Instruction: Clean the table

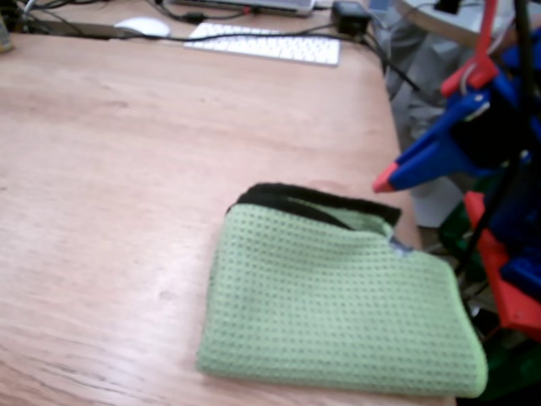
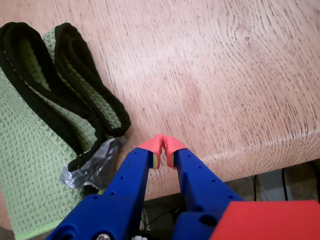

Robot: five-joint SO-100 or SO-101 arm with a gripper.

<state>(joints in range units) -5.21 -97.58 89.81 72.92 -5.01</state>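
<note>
The gripper [image 2: 163, 145] hangs over the table's edge with its red-tipped fingers [image 2: 151, 145] pressed together and nothing between them. The table [image 1: 127, 169], a reddish-brown wooden top, fills most of the fixed view; in the wrist view its rounded edge runs just under the fingertips.

A folded green cloth [image 1: 338, 304] with a black hem lies flat on the table near that edge, in the lower right of the fixed view. In the wrist view the cloth [image 2: 30, 150] sits to the left of the gripper, near but not touching it, and a crumpled grey tag [image 2: 92, 167] sticks out at the fold.

The step in hand looks like reaching for the cloth to wipe with. To do it well, the fingers should spread first, then swing left and come down over the thick black hem, where the folded layers give the most to pinch. Closing on the flat green face would likely slip. Grip deep enough to catch all layers, so the cloth drags as one piece

A keyboard [image 1: 266, 44] and a mouse [image 1: 144, 25] rest at the far end, side by side
</note>
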